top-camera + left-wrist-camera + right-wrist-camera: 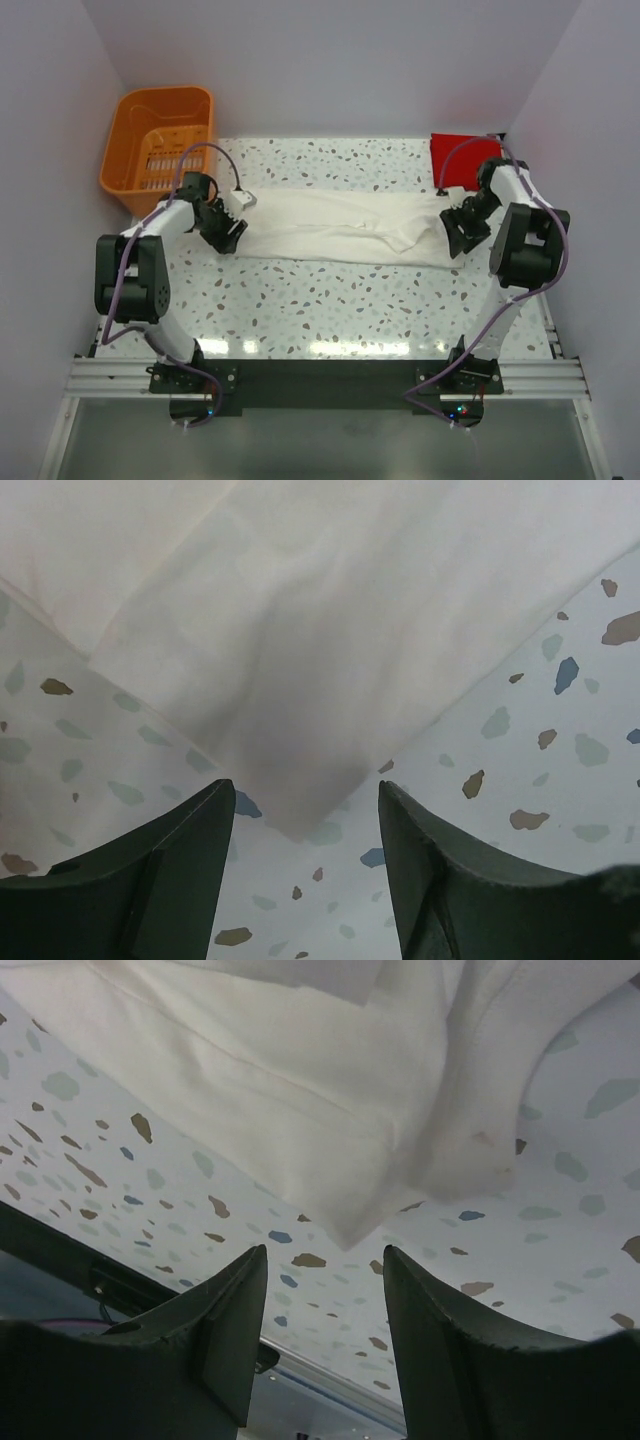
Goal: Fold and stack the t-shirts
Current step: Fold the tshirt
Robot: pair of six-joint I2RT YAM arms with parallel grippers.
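surface: speckled table (330,300) | on it: cream t-shirt (330,228) centre, red t-shirt (458,158) far-right, orange basket (128,140) far-left

1 overhead view, 2 wrist close-ups — shirt (340,230) shared

cream-white t-shirt (340,230): soft matt cloth, fine knit, stitched hem line shows in right wrist view. red t-shirt (462,160): matt cloth, flat. table (330,300): smooth speckled terrazzo-look top, slight sheen, glare patches near front edge. basket (125,150): orange slotted plastic, semi-gloss. left gripper (304,800), right gripper (325,1260): dark matt plastic-looking fingers, light scuffs on edges. front rail (110,375): bare extruded metal.
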